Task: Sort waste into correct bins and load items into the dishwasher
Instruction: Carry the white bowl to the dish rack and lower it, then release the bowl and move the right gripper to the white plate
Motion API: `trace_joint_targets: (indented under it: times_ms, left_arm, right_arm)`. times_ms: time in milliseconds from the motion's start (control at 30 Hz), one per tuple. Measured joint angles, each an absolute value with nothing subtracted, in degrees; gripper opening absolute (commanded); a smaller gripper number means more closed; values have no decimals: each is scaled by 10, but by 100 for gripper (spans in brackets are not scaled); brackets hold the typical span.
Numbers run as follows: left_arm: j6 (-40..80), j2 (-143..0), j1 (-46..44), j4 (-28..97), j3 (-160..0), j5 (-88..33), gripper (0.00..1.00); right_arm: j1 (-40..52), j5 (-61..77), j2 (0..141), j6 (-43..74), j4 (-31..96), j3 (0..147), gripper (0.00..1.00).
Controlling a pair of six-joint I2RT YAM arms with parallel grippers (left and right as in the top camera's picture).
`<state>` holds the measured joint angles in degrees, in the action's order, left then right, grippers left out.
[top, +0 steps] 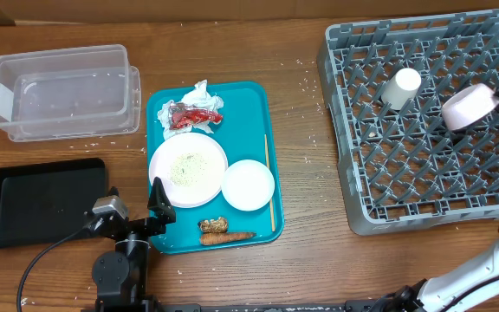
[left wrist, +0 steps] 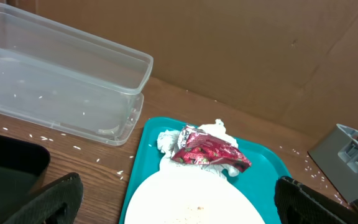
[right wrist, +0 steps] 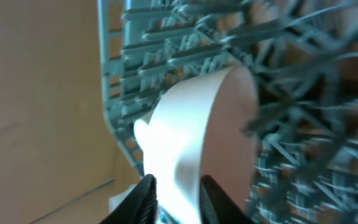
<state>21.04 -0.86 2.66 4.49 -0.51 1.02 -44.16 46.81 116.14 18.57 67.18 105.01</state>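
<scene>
Bowl, pale pink and smooth, sits tipped on its side in the dish rack nr the rack's R edge, not flat; its outline runs diagonal btwn the pegs. R end effector has a finger each side of the bowl's wall, gap narrow; can't tell if it's gripping or loose. Small cup leans in the rack's far part, long axis diagonal, round white end up and to the R. Rack is grey plastic lattice w/ upright pegs, at the tabletop's R edge.

L end effector is spread wide, holding nothing, at the teal tray's near-L corner by the large plate. Plate is round, white, w/ rice grains in the middle. Small plate sits just beside it, R. Crumpled tissue and shiny red wrapper touch at the tray's far end. Lumpy brown scrap and carrot stick lie at the tray's near edge; stick's long axis L–R, thin tip R.

Clear tub, long axis L–R, sits at the far L corner, a few grains inside. Black tray, flat and matte, is at the near L edge. Tabletop is wood-grain w/ loose grains scattered. Cardboard wall stands behind.
</scene>
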Motion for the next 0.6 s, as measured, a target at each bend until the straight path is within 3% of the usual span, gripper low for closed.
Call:
trace_joint_targets:
  times_ms: [533,600]
  left_arm:
    - [210,-9,27,45,-5,10,100]
    - [210,-9,27,45,-5,10,100]
  right_arm:
    - [-439,305,1010,184,787,1124,39]
    - [-426,301,996,181,801,1124,51]
